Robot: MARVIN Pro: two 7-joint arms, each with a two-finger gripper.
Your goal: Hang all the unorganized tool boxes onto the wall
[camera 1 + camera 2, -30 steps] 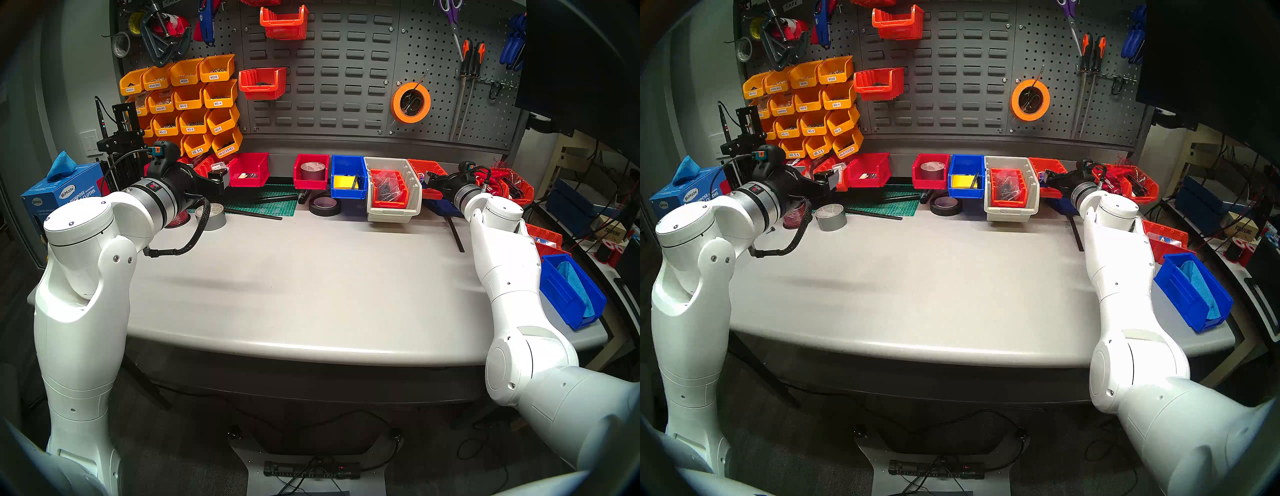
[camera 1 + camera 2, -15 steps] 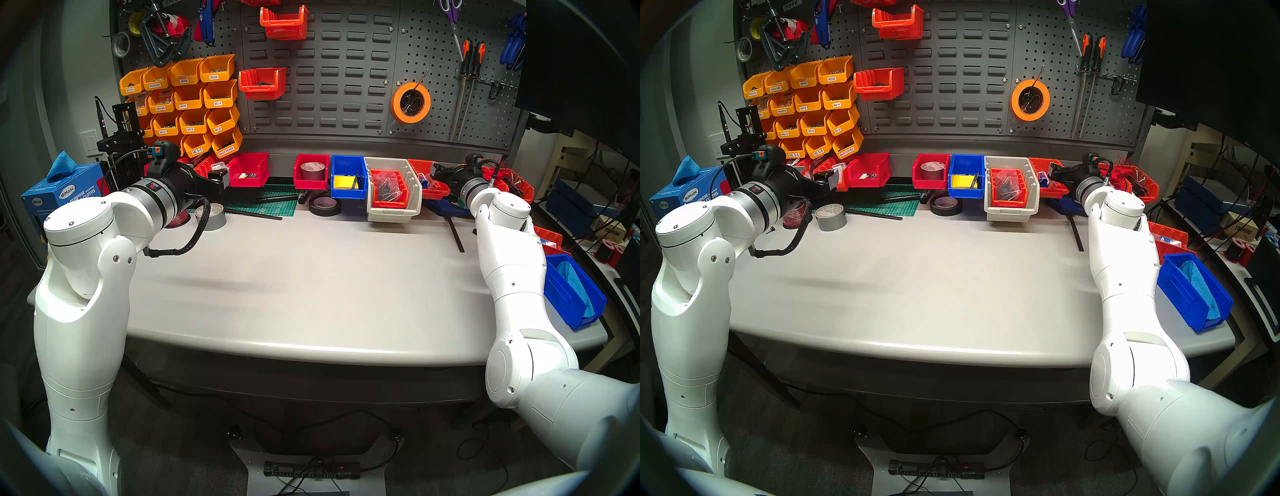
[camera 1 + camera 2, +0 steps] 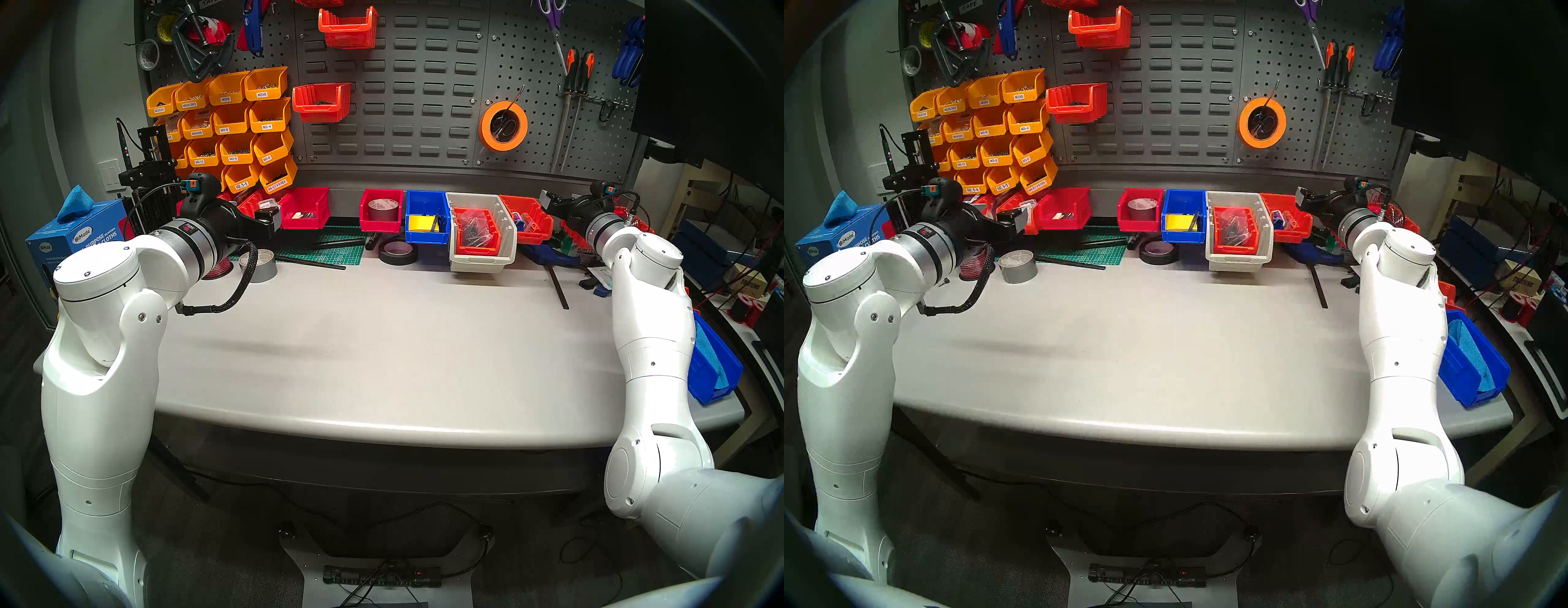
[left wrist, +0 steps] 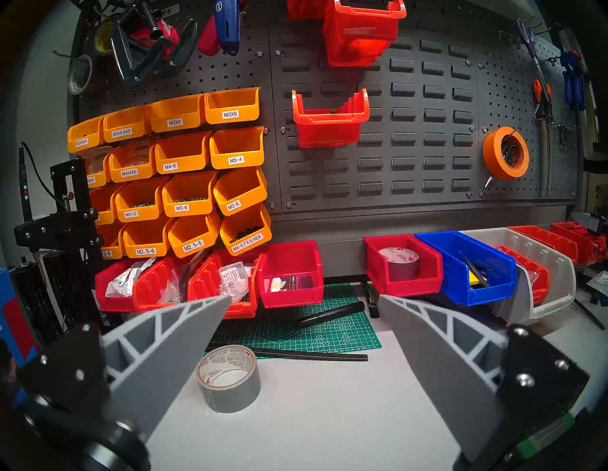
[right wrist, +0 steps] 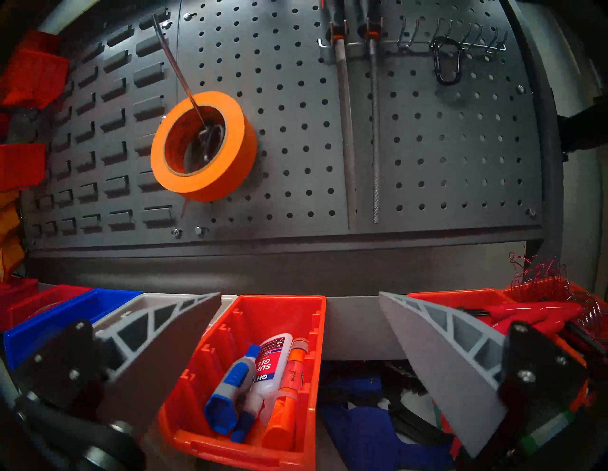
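Note:
An orange-red ribbed tool box (image 3: 535, 220) holding glue bottles stands on the bench at the back right. My right gripper (image 3: 547, 198) hovers open just right of and above it. In the right wrist view the box (image 5: 197, 378) lies low between the spread fingers (image 5: 437, 355), untouched. Two bright red tool boxes (image 3: 304, 208) (image 3: 380, 211) stand further left. My left gripper (image 4: 304, 297) is open and empty, short of the left one. Three orange-red boxes (image 3: 348, 27) (image 3: 322, 102) hang on the louvred wall (image 3: 415, 106).
A blue bin (image 3: 426, 218) and a pale bin (image 3: 505, 246) with an orange one inside stand between the bright red boxes and the orange-red one. Yellow-orange labelled bins (image 3: 237, 123) fill the left pegboard. A duct tape roll (image 3: 259, 265), black tape (image 3: 397, 252), green mat (image 3: 335, 250) and blue clamp (image 3: 547, 254) lie on the bench.
My right arm has swung to the right and its gripper has risen, uncovering the orange-red tool box. The left arm has not moved.

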